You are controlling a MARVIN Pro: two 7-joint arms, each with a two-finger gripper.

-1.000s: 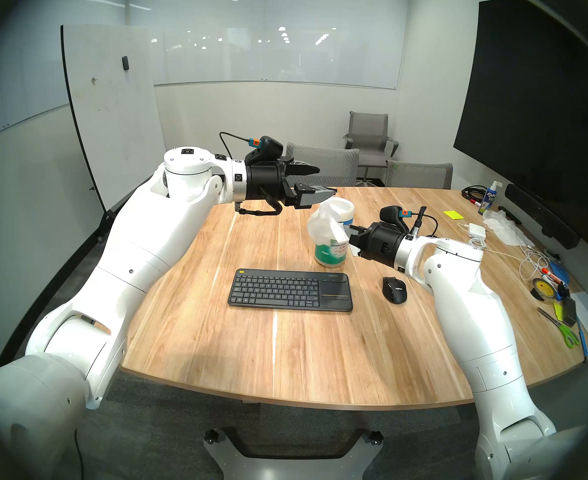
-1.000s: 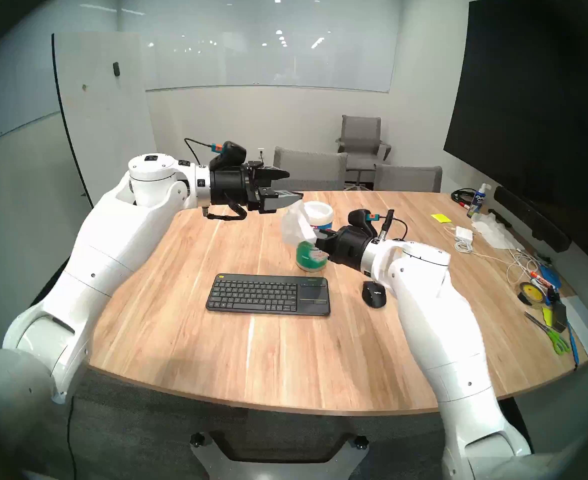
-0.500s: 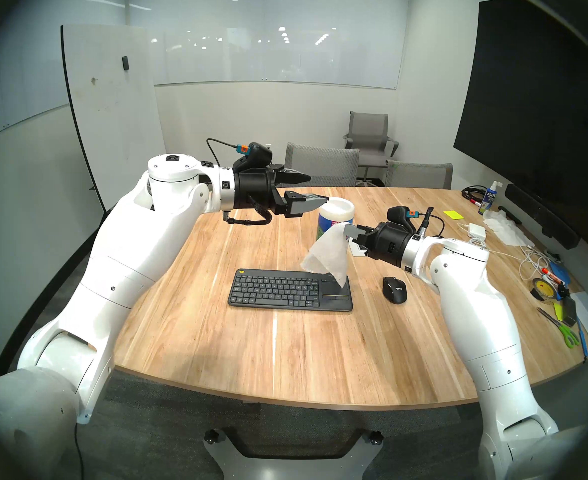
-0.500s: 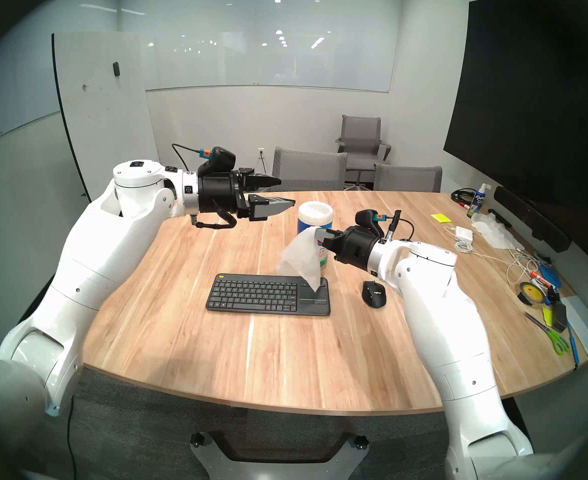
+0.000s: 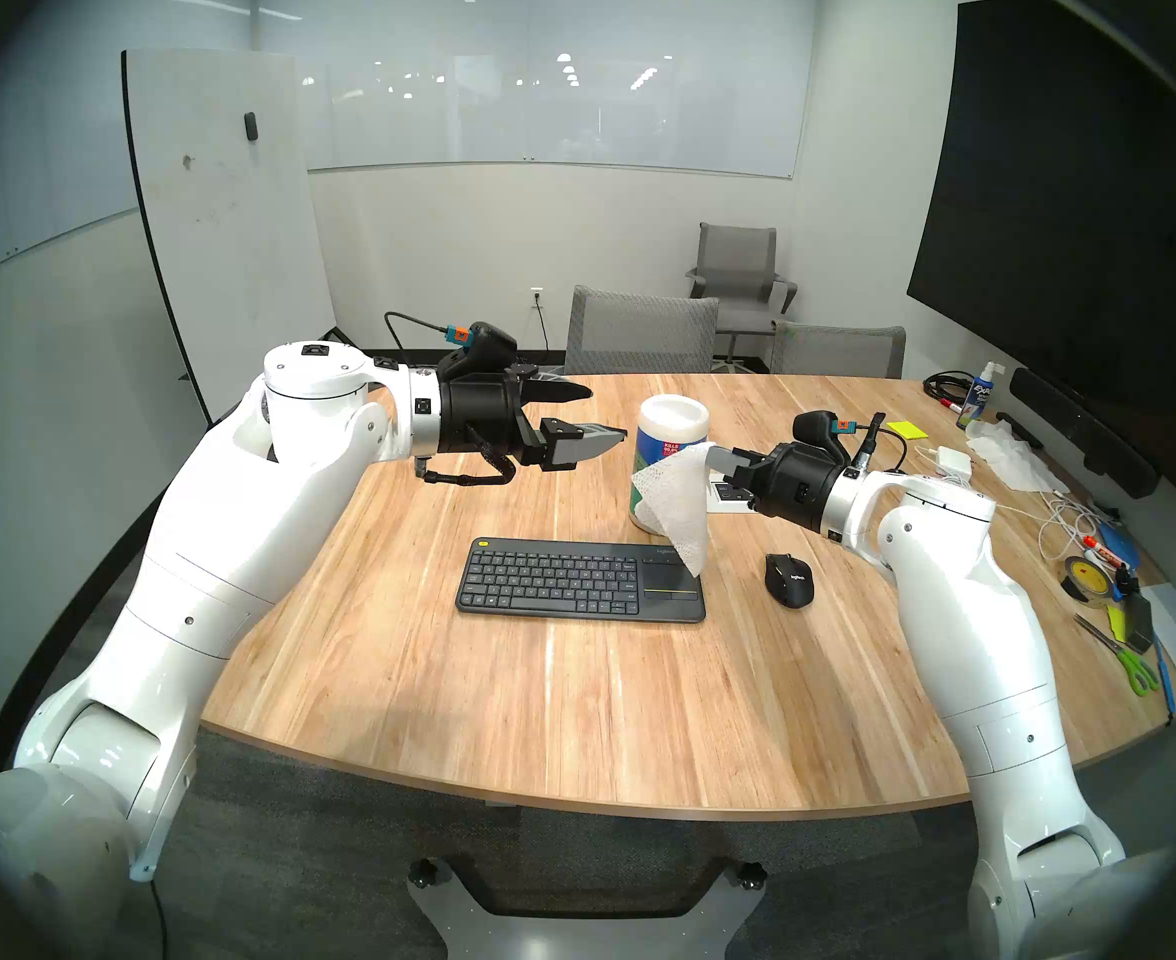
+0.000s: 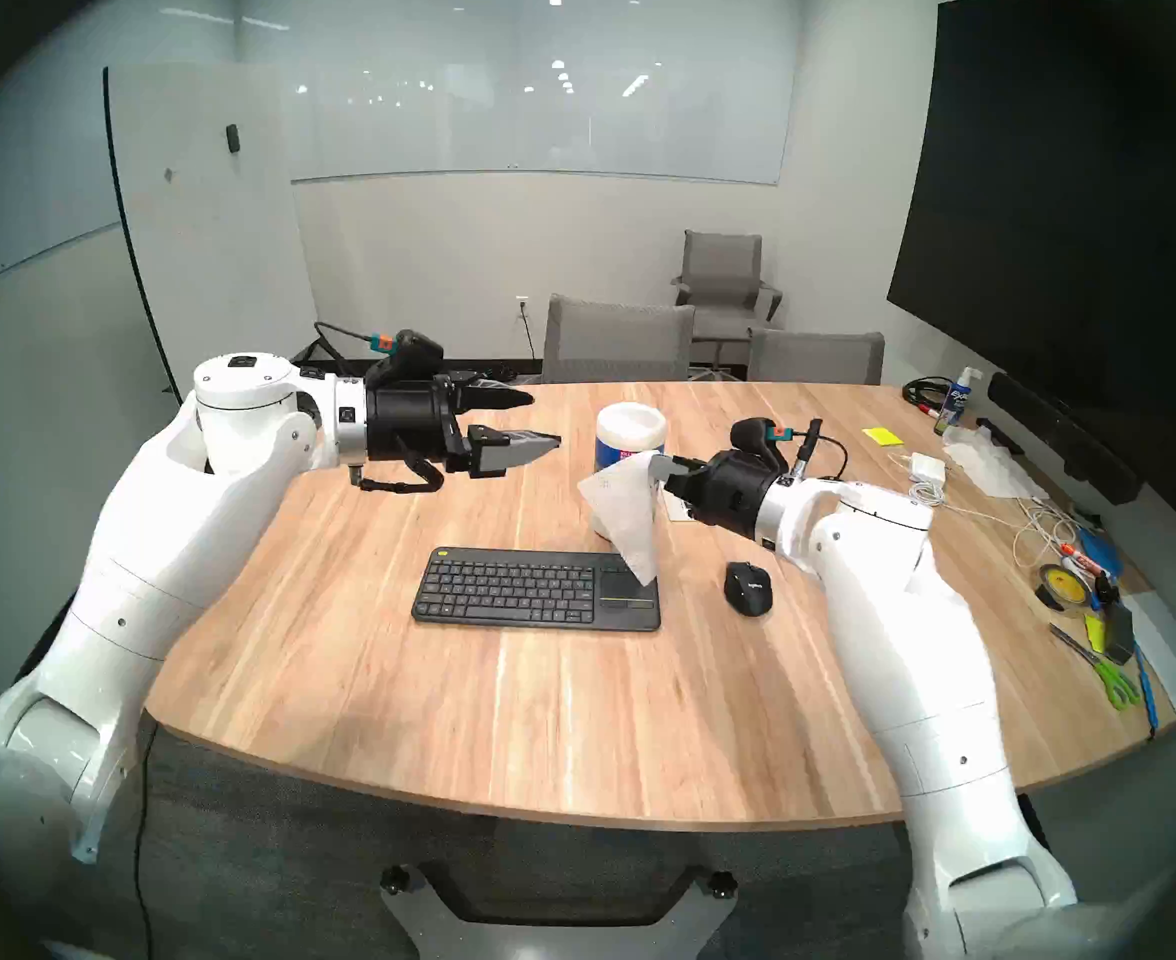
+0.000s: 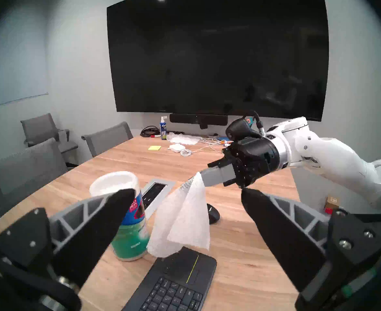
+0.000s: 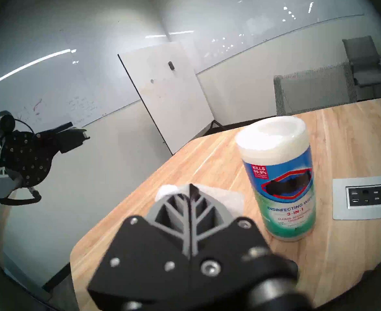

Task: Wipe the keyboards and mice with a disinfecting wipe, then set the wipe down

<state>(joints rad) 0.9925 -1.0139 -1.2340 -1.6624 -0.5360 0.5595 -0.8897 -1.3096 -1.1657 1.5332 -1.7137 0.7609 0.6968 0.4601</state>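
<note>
While the right gripper (image 5: 715, 458) pinches the wipe (image 5: 675, 505) above the keyboard (image 5: 580, 580), the left gripper (image 5: 604, 415) hangs open, empty.

Keyboard (image 5: 580, 580) on table (image 5: 571, 716), mouse (image 5: 788, 578) to its right. Canister (image 5: 665, 453) behind the keyboard's right end. Wipe (image 5: 675, 505) hangs before canister.

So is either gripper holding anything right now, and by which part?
The right gripper is shut on the disinfecting wipe, pinching its top corner so the sheet hangs free above the keyboard. The left gripper is open and holds nothing.
</note>
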